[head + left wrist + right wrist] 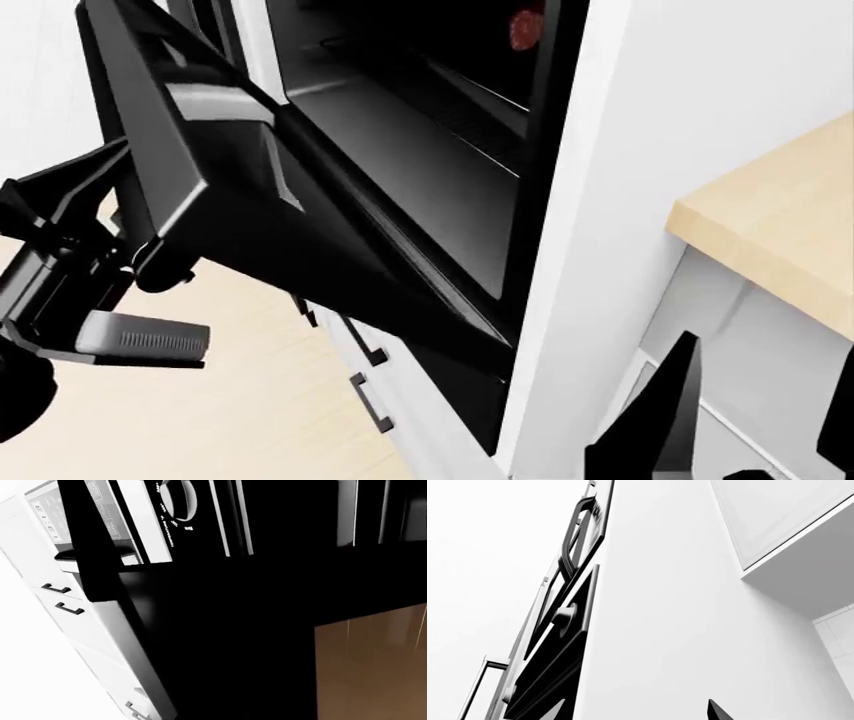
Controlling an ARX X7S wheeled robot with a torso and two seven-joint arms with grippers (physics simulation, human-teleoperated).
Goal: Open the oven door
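Observation:
The oven door (387, 210) hangs half open, tilted out and down from the dark oven cavity (400, 60); its black inner face fills most of the left wrist view (233, 630). My left gripper (150, 262) is at the door's upper edge, closed around the handle, which is hidden behind that edge. The left jaws are lost in black in the left wrist view. My right gripper (754, 440) sits low beside the white cabinet side, open and empty, with its fingertips (717, 711) far apart.
White drawers with black handles (367, 395) sit below the oven. A tall white cabinet side (627, 150) stands right of the oven, and a wooden countertop (781, 215) lies further right. A control knob (179, 500) shows above the door. Light wood floor (254, 400) lies below.

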